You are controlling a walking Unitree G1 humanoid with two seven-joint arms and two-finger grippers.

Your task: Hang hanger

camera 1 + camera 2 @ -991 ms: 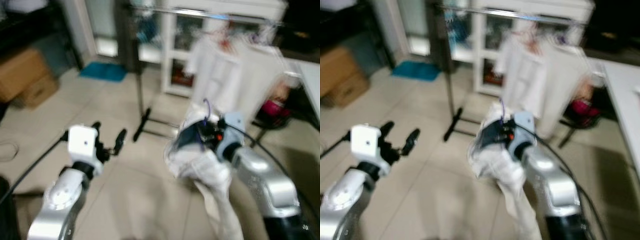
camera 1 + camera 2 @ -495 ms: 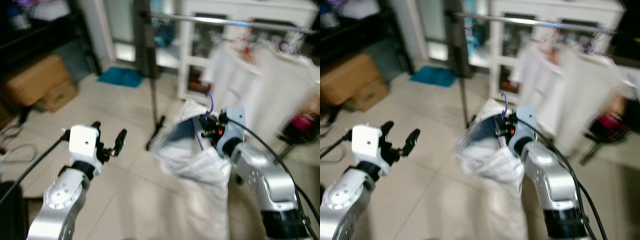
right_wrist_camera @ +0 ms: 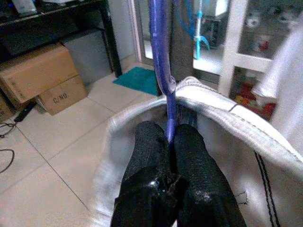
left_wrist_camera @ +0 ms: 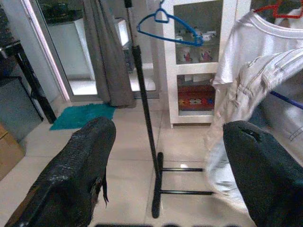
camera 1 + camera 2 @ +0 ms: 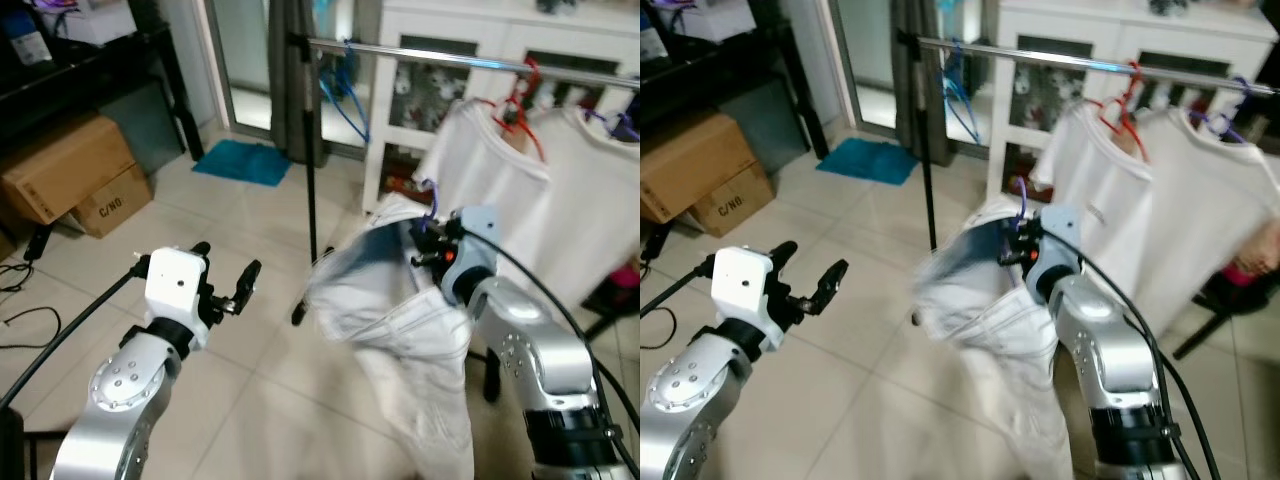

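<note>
Right pincer (image 3: 168, 142), raised at centre right of the scene, its two black fingers (image 3: 147, 146) pressed together on the neck of a thin purple plastic hanger (image 3: 161, 56). The hook rises straight out from between the fingertips, while a white garment with dark stitching (image 5: 410, 330) drapes from the hanger around and below the pincer and leaves most of the right forearm in view.

The hanger is judged light and stiff, and its smooth neck could twist or slip in a narrow pinch. The garment is soft and loose; its hanging weight would swing as the arm moves and pull the hook out of line. The hold at the neck, just under the hook, looks the sensible place, since it leaves the hook free to go over a bar.

Beyond the pincer, farther and higher, a horizontal silver metal clothes rail (image 5: 450, 58) runs from a black upright post (image 5: 310, 150) toward the right. The hook is below and nearer than the rail and apart from it, so the hanging is judged not yet done. On the rail hang an empty blue wire hanger (image 5: 345, 95) and, to the right, two white shirts, one on a red hanger (image 5: 520, 110).

Left pincer (image 5: 225, 275), at near left, with fingers spread wide and empty, well apart from the garment. Two brown cardboard boxes (image 5: 70, 175) stand at far left on the pale tiled floor (image 5: 250, 400).
</note>
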